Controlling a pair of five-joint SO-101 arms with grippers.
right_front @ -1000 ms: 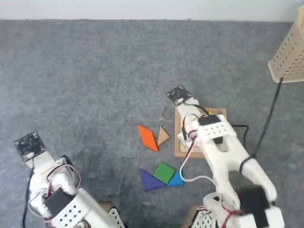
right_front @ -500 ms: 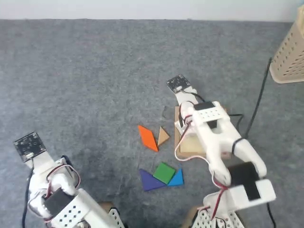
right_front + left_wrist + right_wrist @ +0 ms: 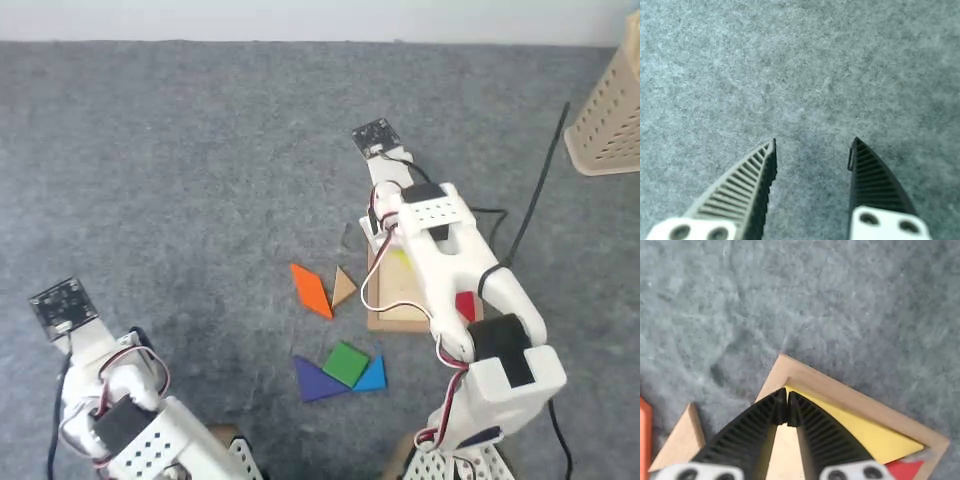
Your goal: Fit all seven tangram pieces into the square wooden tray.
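The square wooden tray (image 3: 392, 312) lies right of centre, largely covered by my right arm (image 3: 432, 222). A yellow triangle (image 3: 862, 434) fills one corner of the tray (image 3: 812, 376), and a red piece (image 3: 465, 305) lies inside too. My right gripper (image 3: 786, 396) is shut, empty, its tips just above that yellow corner. Loose on the carpet are an orange parallelogram (image 3: 311, 289), a tan triangle (image 3: 344, 285), a green square (image 3: 346, 363), a purple triangle (image 3: 315, 381) and a blue triangle (image 3: 373, 377). My left gripper (image 3: 812, 145) hangs open over bare carpet at the near left.
Grey carpet covers the whole table. A beige perforated basket (image 3: 608, 110) stands at the far right edge, and a black cable (image 3: 545, 170) loops up beside it from the right arm. The left arm's base (image 3: 120, 420) sits at the near left.
My right arm has stretched farther across the tray toward its far left corner, uncovering the red piece and the tray's near side. The left arm has not moved.
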